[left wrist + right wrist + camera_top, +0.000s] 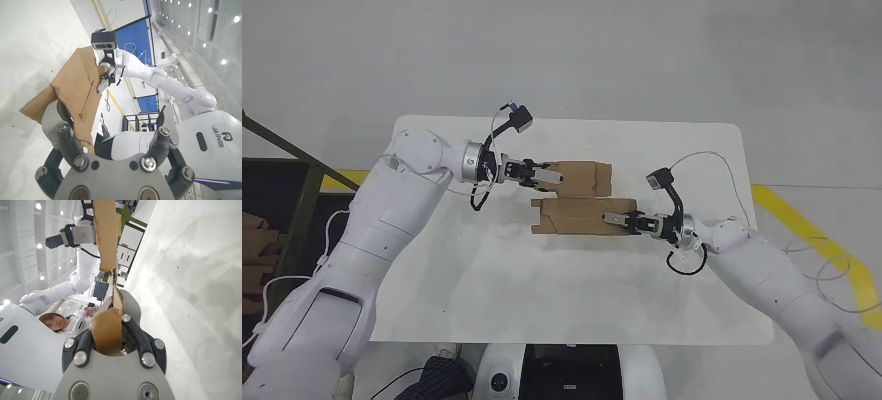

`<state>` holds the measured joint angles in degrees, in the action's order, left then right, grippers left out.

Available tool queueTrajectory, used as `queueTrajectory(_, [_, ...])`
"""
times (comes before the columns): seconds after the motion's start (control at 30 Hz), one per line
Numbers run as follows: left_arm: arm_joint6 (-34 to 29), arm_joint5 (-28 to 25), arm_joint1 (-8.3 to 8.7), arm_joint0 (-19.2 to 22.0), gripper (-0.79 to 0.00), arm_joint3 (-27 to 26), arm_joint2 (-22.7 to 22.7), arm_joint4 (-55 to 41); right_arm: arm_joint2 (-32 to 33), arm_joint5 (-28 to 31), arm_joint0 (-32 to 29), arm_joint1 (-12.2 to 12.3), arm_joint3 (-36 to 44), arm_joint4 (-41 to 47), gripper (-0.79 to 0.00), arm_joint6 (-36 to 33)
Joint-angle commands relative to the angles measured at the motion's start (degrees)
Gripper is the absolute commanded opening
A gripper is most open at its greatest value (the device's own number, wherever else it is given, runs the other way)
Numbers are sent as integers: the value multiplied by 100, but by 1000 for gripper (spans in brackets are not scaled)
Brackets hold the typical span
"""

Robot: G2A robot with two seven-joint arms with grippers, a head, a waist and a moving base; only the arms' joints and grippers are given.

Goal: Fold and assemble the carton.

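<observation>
A white table (542, 290) stands on a pale grey floor marked with yellow lines. Nearest the robot's side of it, the right gripper (620, 218) comes in low with its forearm almost level and the wrist pointing across the table towards the other arm. Its jaws are clenched on a torn edge of the carton (577, 215), and the cardboard runs straight between them. This grip looks meant to pin one end so the carton cannot slide or twist while it is being worked.

The carton is brown and partly opened. It stands on edge over the middle of the table, between the two grippers, with one panel nearer the robot and another behind it. I cannot tell whether its lower flap rests on the table.

Farther back, the left gripper (550, 174) reaches in from the opposite side, elbow bent and wrist level. Its jaws are spread wide and grasp nothing. One of its fingers (50, 117) lies against the ragged edge of the far panel while the other stands well clear. It probably is moving in to grasp that panel by its edge
</observation>
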<state>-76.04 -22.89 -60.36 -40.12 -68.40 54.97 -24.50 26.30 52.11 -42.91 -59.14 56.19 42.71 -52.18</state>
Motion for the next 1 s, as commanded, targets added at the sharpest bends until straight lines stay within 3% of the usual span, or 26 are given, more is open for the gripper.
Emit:
queueTrajectory(0.0, [84, -39, 0, -11, 0, 4, 0, 106, 6, 0, -8, 2, 15, 25, -785, -1])
queueTrajectory(0.07, [160, -52, -2, -25, -46, 9, 2, 167, 17, 6, -15, 5, 32, 49, -785, 6])
queueTrajectory(0.2, [355, -59, 0, -52, -400, 8, 29, 302, 34, 7, -24, 13, 60, 65, -785, 7])
queueTrajectory(0.27, [433, -53, 3, -58, -446, 5, 47, 379, 44, 7, -34, 16, 67, 89, -785, 7])
queueTrajectory(0.43, [566, -75, 10, -80, -505, -46, 57, 611, 71, 8, -55, 21, 80, 141, -785, 8])
queueTrajectory(0.7, [708, -27, 0, -101, -523, -82, 35, 784, 101, 15, -78, 25, 103, 170, -785, 15])
queueTrajectory(0.97, [828, 20, -5, -109, -619, -103, 42, 910, 126, 25, -100, 31, 113, 178, -785, 25])
